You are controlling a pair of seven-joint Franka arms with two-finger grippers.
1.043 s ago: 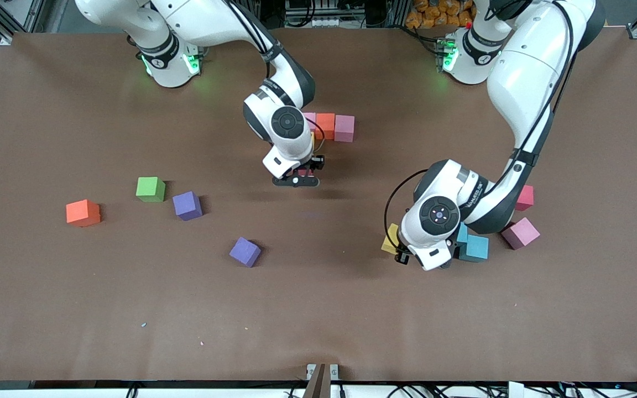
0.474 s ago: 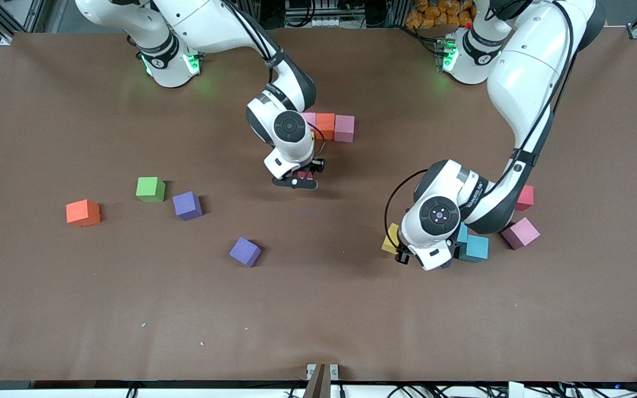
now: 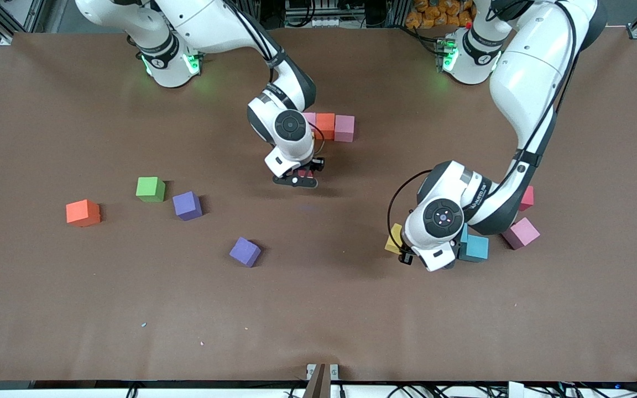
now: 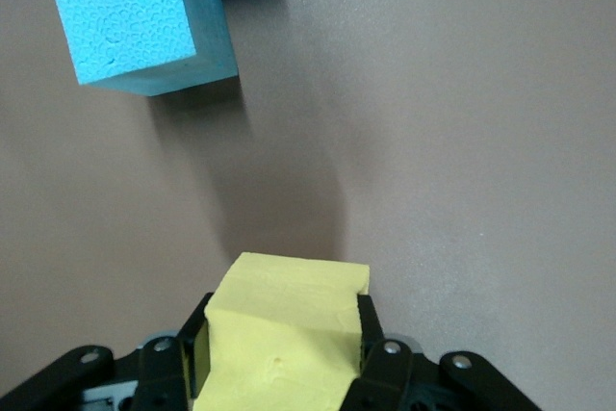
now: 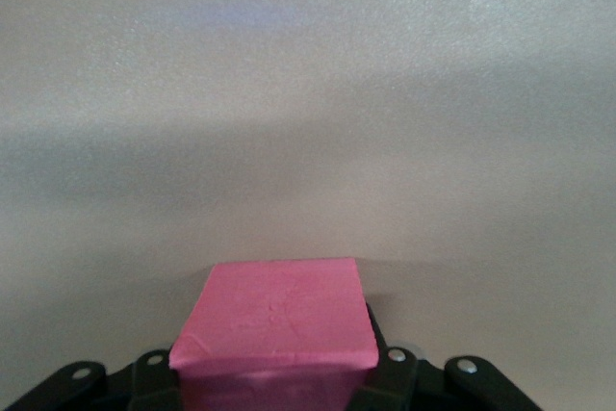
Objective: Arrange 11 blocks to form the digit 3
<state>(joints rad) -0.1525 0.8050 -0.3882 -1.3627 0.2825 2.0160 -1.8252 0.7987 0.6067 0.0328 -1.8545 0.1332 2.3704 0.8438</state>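
Over the last second we note our right pincer [image 3: 298,178], clamped on a matte pink foam cube [image 5: 277,315], staying near the upper-centre row, and the left pincer [image 3: 413,251], clamped on a yellow foam cube [image 4: 281,334], shifting slightly right at lower right.

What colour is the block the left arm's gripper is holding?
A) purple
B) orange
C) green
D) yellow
D: in the left wrist view the left gripper has its fingers shut on a yellow block, with the cyan blocks lying apart from it on the table.
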